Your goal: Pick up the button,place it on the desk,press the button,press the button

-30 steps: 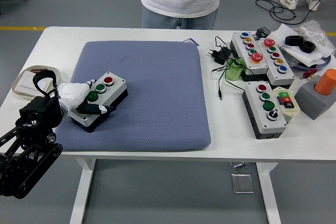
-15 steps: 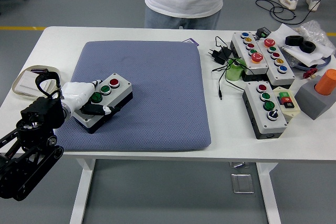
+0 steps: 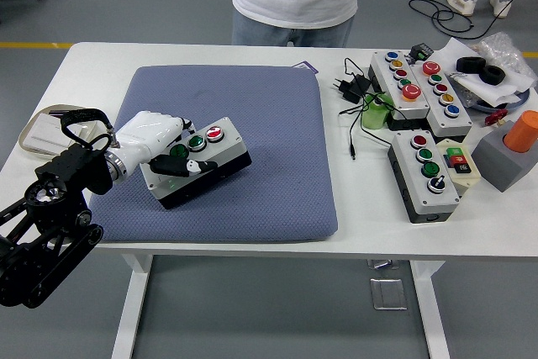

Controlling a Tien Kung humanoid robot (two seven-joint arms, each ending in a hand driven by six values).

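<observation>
Left robot hand [image 3: 168, 150] clamped on grey-and-black 3-button box [image 3: 197, 161], tilted, over blue-grey padded mat [image 3: 252, 136] on white surface [image 3: 370, 212].

Orange cylinder [image 3: 523, 130] on grey block [image 3: 507, 163].

Grey three-button box [image 3: 202, 160], tilted above pad [image 3: 252, 107]

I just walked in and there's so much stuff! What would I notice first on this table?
Probably the white robot hand on the left, gripping a grey button box with red and green buttons over the big blue mat. Next, the pile of other button boxes and black cables at the far right, with an orange cup on a grey block.
</observation>
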